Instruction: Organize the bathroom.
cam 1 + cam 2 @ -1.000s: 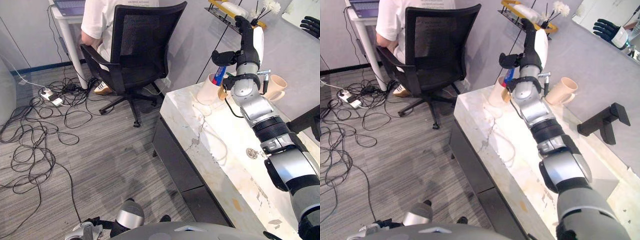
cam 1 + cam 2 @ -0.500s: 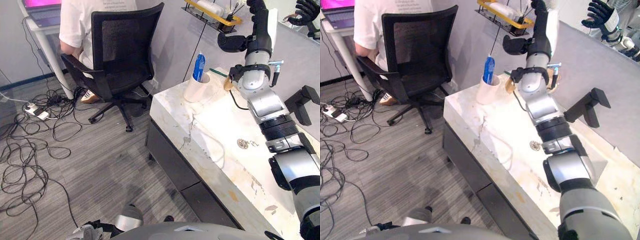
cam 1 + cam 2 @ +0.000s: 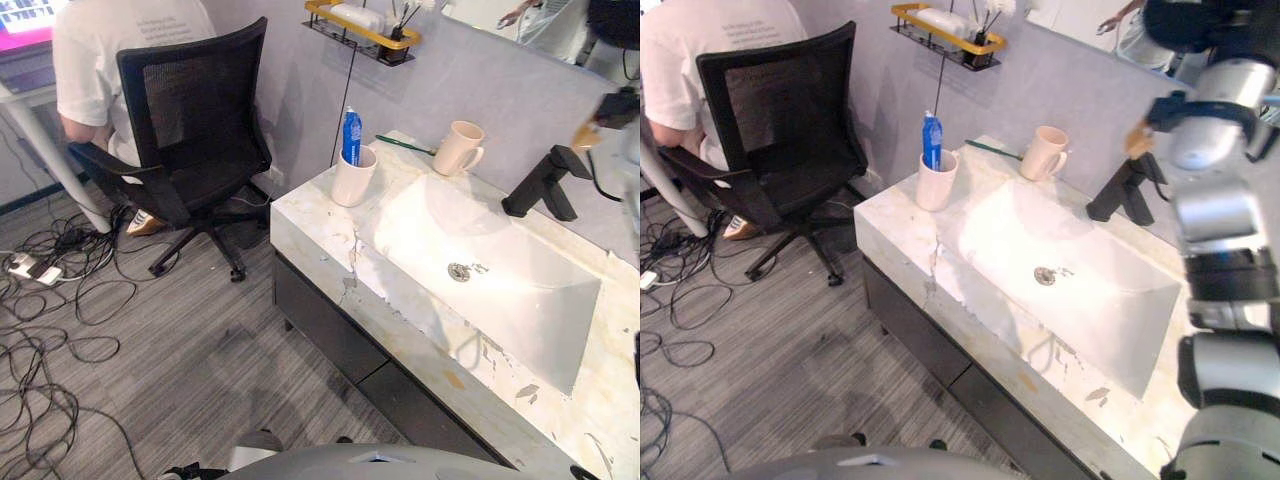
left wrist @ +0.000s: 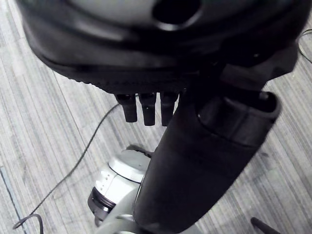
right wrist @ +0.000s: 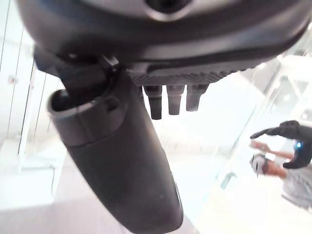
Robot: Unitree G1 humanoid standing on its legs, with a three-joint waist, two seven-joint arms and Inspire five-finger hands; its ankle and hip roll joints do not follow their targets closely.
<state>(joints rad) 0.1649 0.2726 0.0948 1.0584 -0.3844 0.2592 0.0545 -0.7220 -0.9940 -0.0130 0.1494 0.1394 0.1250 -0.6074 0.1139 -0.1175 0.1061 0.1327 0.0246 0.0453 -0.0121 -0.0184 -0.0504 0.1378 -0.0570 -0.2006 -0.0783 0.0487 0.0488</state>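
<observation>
R hand (image 5: 122,161): raised high above the counter, arm coming up at the right side of the eye views; own wrist view shows thumb standing out and fingers in a straight, relaxed row, nothing between them. Empty, loosely spread.

L hand (image 4: 195,161): hangs low over the grey plank floor (image 4: 44,122), well apart from the counter. Fingers straight, thumb out, holds nothing.

Below and to the L of the R hand, marble vanity counter (image 3: 310,225) w/ white sink basin (image 3: 500,280), drain (image 3: 459,271) near the middle. Black faucet (image 3: 540,183) at the back edge, the item nearest under the R arm.

Farther from the R hand, toward the counter's L end: white cup (image 3: 352,177) upright, blue toothpaste tube (image 3: 352,135) standing in it. Beige mug (image 3: 459,147) upright near the wall, between cup and faucet. Green toothbrush (image 3: 404,145) lies flat on the counter between cup and mug, its end touching the mug.

Yellow wall shelf (image 3: 360,25) above the cup, w/ small items on it, too small to tell.

Beyond the counter's L end: black mesh office chair (image 3: 190,130), person in white shirt (image 3: 110,60) seated in it, back to the robot. Cables (image 3: 50,300) tangled on the floor.
</observation>
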